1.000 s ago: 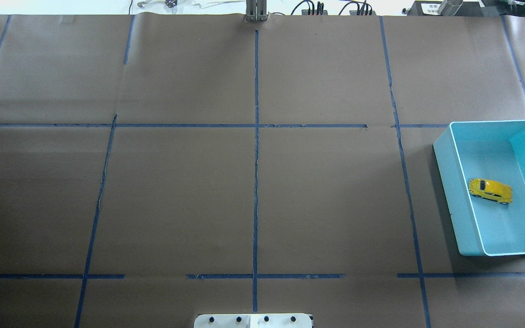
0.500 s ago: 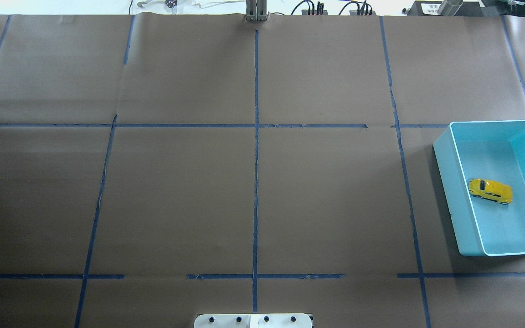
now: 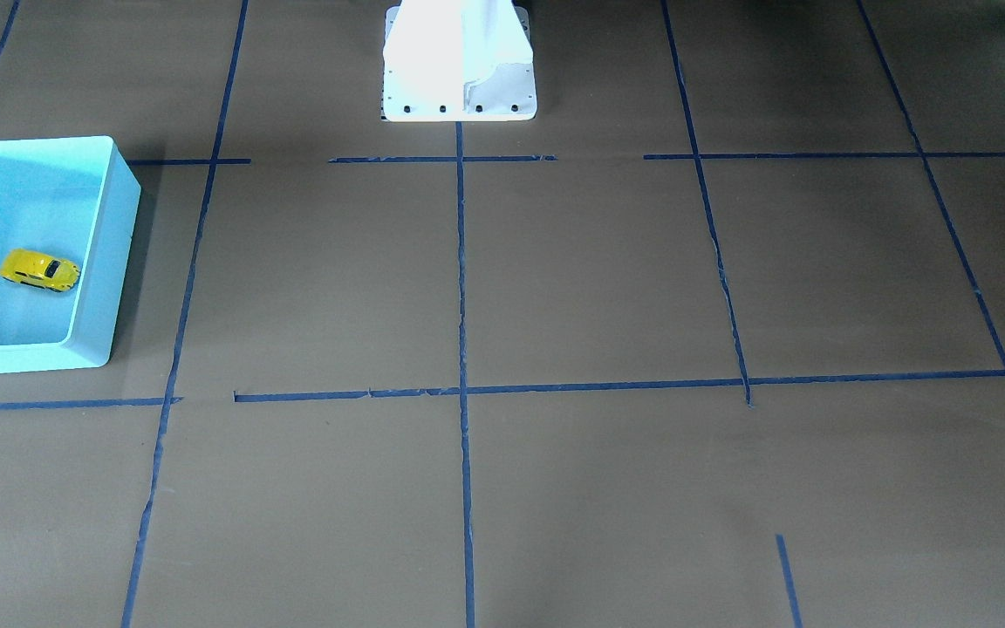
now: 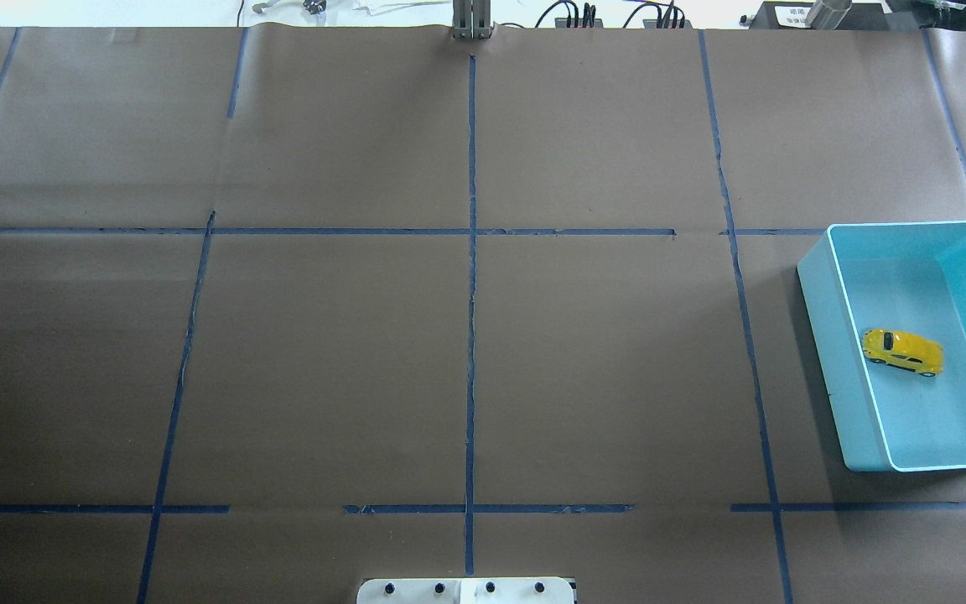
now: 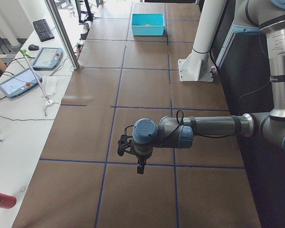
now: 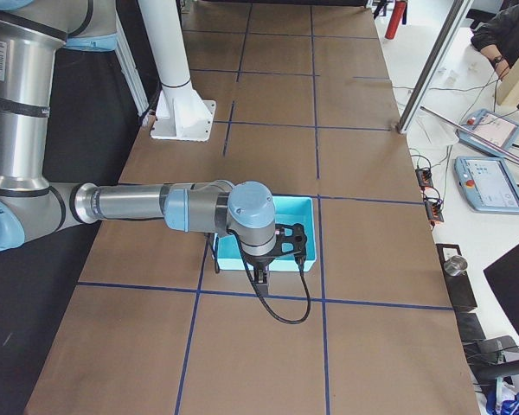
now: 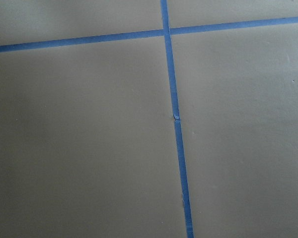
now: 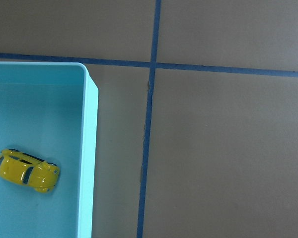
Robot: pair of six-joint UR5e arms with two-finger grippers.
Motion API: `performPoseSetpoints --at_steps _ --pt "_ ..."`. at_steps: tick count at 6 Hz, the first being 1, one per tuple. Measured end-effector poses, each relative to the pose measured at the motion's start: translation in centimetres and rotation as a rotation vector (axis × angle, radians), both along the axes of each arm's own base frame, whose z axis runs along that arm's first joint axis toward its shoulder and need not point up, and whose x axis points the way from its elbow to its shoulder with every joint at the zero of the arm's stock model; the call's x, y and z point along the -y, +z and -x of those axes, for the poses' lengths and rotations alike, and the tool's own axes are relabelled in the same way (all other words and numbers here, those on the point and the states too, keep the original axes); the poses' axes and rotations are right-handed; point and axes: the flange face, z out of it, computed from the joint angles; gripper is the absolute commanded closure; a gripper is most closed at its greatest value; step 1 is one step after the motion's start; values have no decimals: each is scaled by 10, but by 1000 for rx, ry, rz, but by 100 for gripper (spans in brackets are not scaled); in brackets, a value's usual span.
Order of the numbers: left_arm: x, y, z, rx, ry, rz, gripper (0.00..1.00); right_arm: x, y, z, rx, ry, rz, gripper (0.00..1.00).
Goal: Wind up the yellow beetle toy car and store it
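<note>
Closest to the robot's side of the table, the white base mount [image 4: 399, 594] stands well apart from the turquoise bin [image 4: 839, 352], on brown paper [image 4: 324, 361] gridded with blue tape [image 4: 471, 335]. I have both arms raised off the table. The left gripper [image 5: 140, 169] hangs pointing down at the opposite end of the table from the bin. Its wrist camera gives me only paper and a tape crossing. Only the side camera catches this gripper, and I cannot tell whether its fingers are apart or together. The right gripper [image 6: 261, 278] hangs pointing down close by the bin, in front of the bin's middle as the side camera frames it. Its wrist camera looks on the bin's rim and the paper just beside it. Here too I cannot tell how the fingers stand. Neither gripper touches anything. The yellow beetle toy car [image 4: 903, 351] sits inside the bin, on the bin's floor. It is near the long wall facing the table's middle, and it lies at an angle to that wall. Beyond the bin, past the table's far edge, lie black cables [image 4: 585, 15].
</note>
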Motion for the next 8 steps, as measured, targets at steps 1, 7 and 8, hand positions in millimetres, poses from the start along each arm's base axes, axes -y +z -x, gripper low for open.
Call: performPoseSetpoints --at_steps 1,7,8 --pt "1 -1 0 -1 0 -4 0 -1 9 -1 -16 11 29 0" --pt "2 -10 0 -2 -1 -20 0 -4 24 -1 -16 15 61 0" --pt "2 -10 0 -2 -1 -20 0 -4 24 -1 -16 15 61 0"
